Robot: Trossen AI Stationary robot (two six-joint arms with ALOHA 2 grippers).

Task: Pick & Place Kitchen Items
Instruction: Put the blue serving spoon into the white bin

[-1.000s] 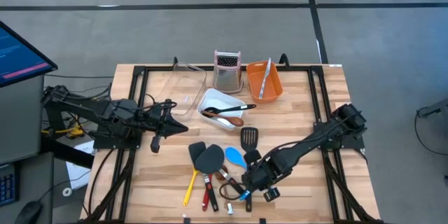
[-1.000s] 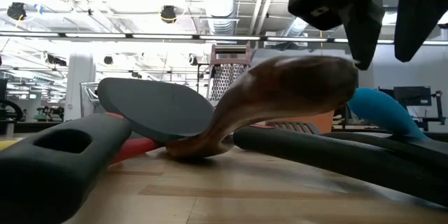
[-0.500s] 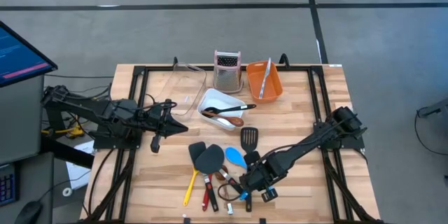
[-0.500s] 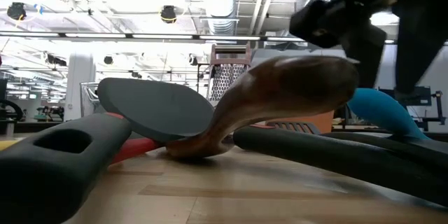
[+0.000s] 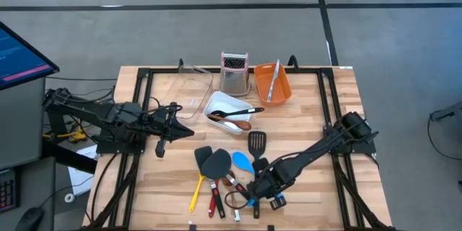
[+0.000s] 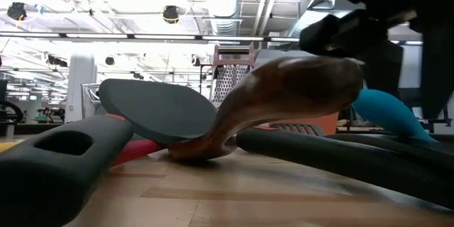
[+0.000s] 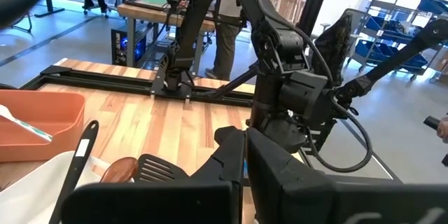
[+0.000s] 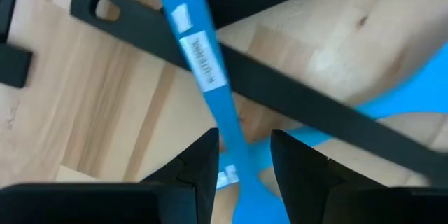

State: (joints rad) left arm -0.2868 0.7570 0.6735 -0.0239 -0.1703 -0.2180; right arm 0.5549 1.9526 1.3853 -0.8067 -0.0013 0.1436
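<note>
The right gripper (image 5: 254, 193) is down at about 6 o'clock on the wooden table (image 5: 310, 115), low over the pile of utensils near the front edge. In the right wrist view its two dark fingers (image 8: 203, 159) stand partly open with the handle of a blue spoon (image 8: 203, 63) running between them; the fingers sit on either side of the handle, and whether the pads actually press it cannot be told. A long black handle (image 8: 231, 63) with a hanging hole crosses under the blue handle.

From above, the pile holds a black spatula (image 5: 216, 163), a second black spatula (image 5: 203, 154) on a yellow handle (image 5: 195, 194), a blue spoon bowl (image 5: 242, 161), a black slotted turner (image 5: 257, 142) at its 1 o'clock side, and red-handled tools (image 5: 215, 201). In the low view a brown wooden spoon (image 6: 284, 99) arches over a black spatula blade.

Toward the table's centre a white tub (image 5: 225, 105) holds a wooden spoon and a black-handled tool (image 5: 245, 112). At 12 o'clock stand a steel box grater (image 5: 233, 73) with a pink top and an orange tub (image 5: 272, 81) just beside it; a clear tub (image 5: 193, 86) lies at 11 o'clock.

The left gripper (image 5: 160, 148) waits at 9 o'clock, fingers closed on nothing.
</note>
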